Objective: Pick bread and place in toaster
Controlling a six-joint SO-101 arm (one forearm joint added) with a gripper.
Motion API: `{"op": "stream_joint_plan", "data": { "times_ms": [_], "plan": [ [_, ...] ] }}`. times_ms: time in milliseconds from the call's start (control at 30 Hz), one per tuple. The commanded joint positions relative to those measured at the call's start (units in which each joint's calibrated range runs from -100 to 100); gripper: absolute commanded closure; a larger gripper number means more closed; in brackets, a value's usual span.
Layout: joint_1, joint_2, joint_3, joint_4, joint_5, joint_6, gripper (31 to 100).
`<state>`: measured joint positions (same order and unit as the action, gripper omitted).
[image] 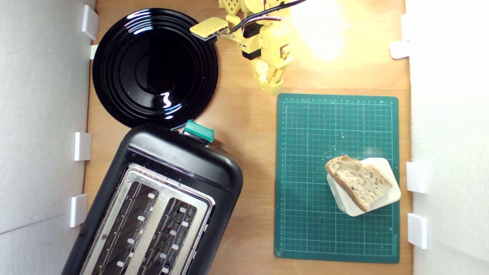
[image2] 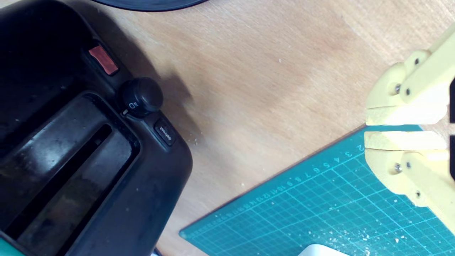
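On the exterior view's left, the toaster [image: 153,206] stood angled on the counter [image: 244,126] below a plate [image: 154,67]. Midway, the gripper [image: 272,86] hung clenched, empty. Rightward, the bread [image: 359,181] lay on a white block [image: 389,191] atop the mat [image: 305,172].

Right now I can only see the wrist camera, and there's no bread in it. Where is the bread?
Observer: The bread lies on a white block on the green mat, near the mat's right edge in the exterior view.
Operator: Is my gripper close to it?
Observer: No. The gripper is over bare wood just past the mat's top edge in the exterior view, well apart from the bread.
Operator: Is there anything in the toaster?
Observer: Both slots of the toaster look empty.
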<state>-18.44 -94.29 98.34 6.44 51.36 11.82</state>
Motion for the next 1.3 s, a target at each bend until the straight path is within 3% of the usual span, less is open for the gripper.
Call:
{"op": "stream_joint_plan", "data": {
  "times_ms": [0, 433, 600, 933, 1100, 1267],
  "plan": [
    [0.8, 4.35, -0.42, 0.27, -6.22, 0.34, 82.6],
    [2.01, 21.08, -0.61, -0.1, -28.92, -0.13, 82.4],
    [2.01, 29.9, -0.51, -3.36, -41.63, -0.18, 82.3],
    [1.84, 50.78, -0.61, -3.36, -67.57, -0.29, 82.4],
    [1.76, 61.84, -0.97, -1.36, -81.05, -1.23, 82.5],
    [2.01, 69.83, -1.06, 7.34, -88.47, -3.53, 82.5]
  ]
}}
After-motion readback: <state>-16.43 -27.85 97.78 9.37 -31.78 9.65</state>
